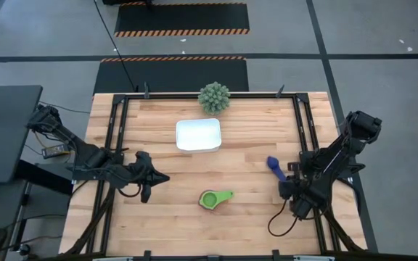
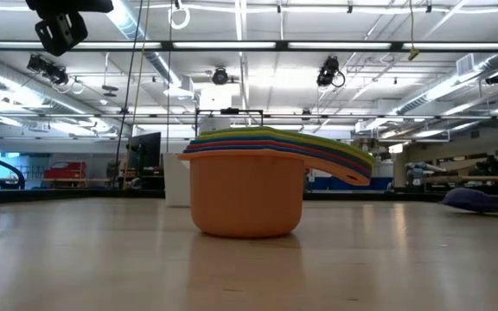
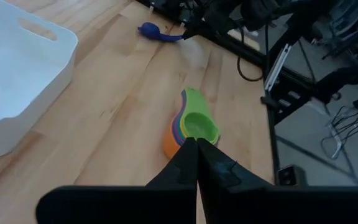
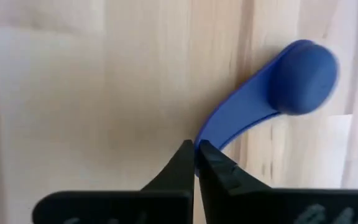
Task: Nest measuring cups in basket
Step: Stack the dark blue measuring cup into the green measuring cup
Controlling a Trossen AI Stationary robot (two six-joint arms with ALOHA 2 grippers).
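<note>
Right gripper (image 4: 195,149) fingers together at dark blue cup (image 4: 278,93) handle; closing to grasp. Left gripper (image 3: 196,155) fingers together, behind nested cup stack (image 3: 188,127).

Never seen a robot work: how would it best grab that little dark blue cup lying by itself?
Probably by the flat handle of the dark blue measuring cup, coming from above. The cup lies bowl-down, leaving no rim to pinch; the thin handle points toward the shut right gripper.

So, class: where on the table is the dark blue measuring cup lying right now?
In the high view the dark blue measuring cup lies on the table's right side, apart from the stacked cups, just beside the right hand; the basket sits farther left.
</note>
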